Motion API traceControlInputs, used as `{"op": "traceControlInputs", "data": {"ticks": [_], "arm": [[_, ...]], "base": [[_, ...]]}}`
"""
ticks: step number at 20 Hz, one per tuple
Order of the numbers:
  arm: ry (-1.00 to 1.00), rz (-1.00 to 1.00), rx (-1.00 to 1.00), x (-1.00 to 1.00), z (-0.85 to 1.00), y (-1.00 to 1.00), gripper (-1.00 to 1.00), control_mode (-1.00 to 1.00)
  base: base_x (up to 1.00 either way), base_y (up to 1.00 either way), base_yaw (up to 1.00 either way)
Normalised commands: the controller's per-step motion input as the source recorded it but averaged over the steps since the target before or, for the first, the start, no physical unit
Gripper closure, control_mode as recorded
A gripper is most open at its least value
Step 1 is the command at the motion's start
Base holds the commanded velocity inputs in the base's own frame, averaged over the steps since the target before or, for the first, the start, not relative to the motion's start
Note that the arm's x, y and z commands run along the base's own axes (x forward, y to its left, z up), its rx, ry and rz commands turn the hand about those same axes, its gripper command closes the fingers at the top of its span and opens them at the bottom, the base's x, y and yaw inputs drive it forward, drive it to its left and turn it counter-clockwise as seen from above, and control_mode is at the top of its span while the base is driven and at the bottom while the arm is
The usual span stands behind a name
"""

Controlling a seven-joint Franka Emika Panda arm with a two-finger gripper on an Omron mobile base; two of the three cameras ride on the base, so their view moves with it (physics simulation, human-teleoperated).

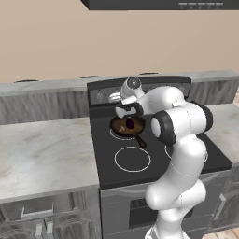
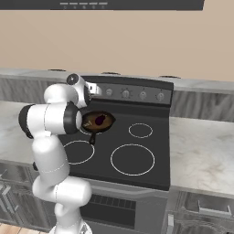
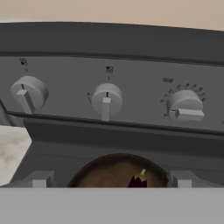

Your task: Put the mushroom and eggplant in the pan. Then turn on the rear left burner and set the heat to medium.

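Note:
The pan [image 1: 127, 127] sits on the black cooktop over the rear left burner [image 1: 114, 135], so just an arc of that white circle shows. Inside the pan lies the dark-purple eggplant [image 1: 130, 123], with the tiny tan mushroom [image 1: 122, 128] beside it. My gripper [image 1: 113, 97] is open and empty. It hovers above the pan's far rim and points at the stove's control panel. In the hand view the open gripper [image 3: 110, 180] faces three knobs; the middle knob [image 3: 106, 99] stands straight ahead. The pan [image 3: 98, 168] and eggplant [image 3: 137, 181] show low in that view.
The left knob [image 3: 28, 92] and the right knob [image 3: 186, 107] flank the middle one. Front left burner [image 1: 132, 158], large front right burner [image 2: 132, 159] and small rear right burner [image 2: 140, 130] are bare. Marble counters [image 1: 42, 154] flank the stove. The pan handle [image 1: 140, 141] points toward the front.

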Motion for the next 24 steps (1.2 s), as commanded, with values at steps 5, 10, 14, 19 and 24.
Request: {"op": "traceControlInputs", "data": {"ticks": [5,10,14,19,24], "arm": [[0.0,0.0,0.0,0.0,0.0,0.0,-1.0,-1.0],[0.0,-0.01,0.0,0.01,0.0,0.0,-1.0,-1.0],[-0.02,-0.01,0.0,0.18,0.0,0.01,-1.0,-1.0],[-0.1,-0.03,0.0,0.27,-0.03,0.14,-1.0,-1.0],[-0.11,-0.02,0.0,0.15,0.0,0.13,-1.0,-1.0]], "base": [[0.0,0.0,0.0],[0.0,0.0,0.0],[0.0,0.0,0.0],[0.0,0.0,0.0],[0.0,0.0,0.0]]}}
